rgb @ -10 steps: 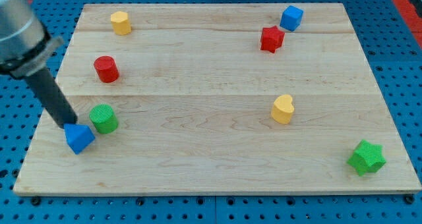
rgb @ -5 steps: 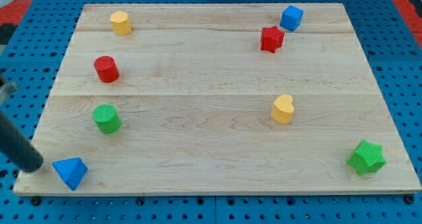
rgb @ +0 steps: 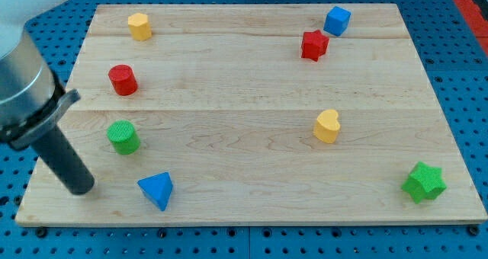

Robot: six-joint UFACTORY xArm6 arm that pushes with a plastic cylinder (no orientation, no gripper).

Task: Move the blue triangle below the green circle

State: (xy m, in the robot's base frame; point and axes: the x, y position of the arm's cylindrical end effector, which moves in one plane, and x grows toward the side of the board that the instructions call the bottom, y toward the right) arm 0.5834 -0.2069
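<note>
The blue triangle (rgb: 157, 190) lies near the board's bottom edge at the view's left. The green circle (rgb: 123, 137) stands above it and a little to its left. My tip (rgb: 81, 188) rests on the board to the left of the blue triangle, apart from it by a clear gap, and below and left of the green circle. The dark rod runs up and left from the tip to the arm's grey body at the view's left edge.
A red cylinder (rgb: 123, 80) and a yellow block (rgb: 139, 26) stand at the upper left. A red star (rgb: 314, 45) and a blue cube (rgb: 337, 20) are at the upper right. A yellow heart (rgb: 327, 126) and a green star (rgb: 424, 182) are at the right.
The blue triangle slid from beside the green circle down to the bottom-left corner, then right along the bottom edge. My tip went left to near the board's left edge, then came back right behind it.
</note>
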